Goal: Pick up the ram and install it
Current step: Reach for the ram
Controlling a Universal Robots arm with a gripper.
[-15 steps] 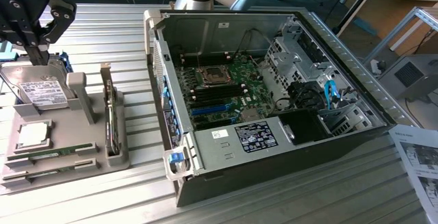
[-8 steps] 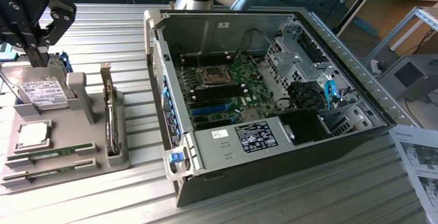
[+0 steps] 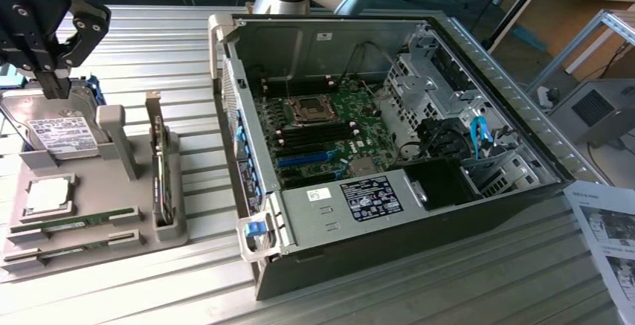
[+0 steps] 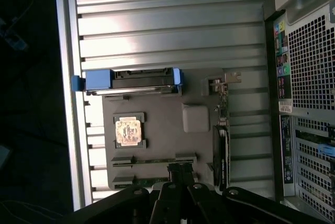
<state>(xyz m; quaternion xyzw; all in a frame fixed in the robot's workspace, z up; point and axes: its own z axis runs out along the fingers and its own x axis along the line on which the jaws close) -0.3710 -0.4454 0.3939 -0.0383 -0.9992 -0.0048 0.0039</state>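
Note:
Two green ram sticks lie in slots at the near end of a grey holder tray [image 3: 119,213]: one ram stick [image 3: 74,223] and a second [image 3: 62,251] beside it. From the wrist they appear as thin strips, the first stick [image 4: 154,159] and the second [image 4: 137,182]. My gripper [image 3: 55,83] hangs high above the middle of the tray, shut with nothing between its fingers. In the wrist view the gripper [image 4: 180,174] shows its tips pressed together high over the tray.
The open computer case [image 3: 496,87] lies at the exterior view's right, with motherboard [image 3: 328,132] and black memory slots [image 3: 309,143] exposed. The tray also holds a CPU [image 3: 47,195] and an upright card with a bracket [image 3: 159,169]. Printed paper [image 3: 607,228] lies at far right.

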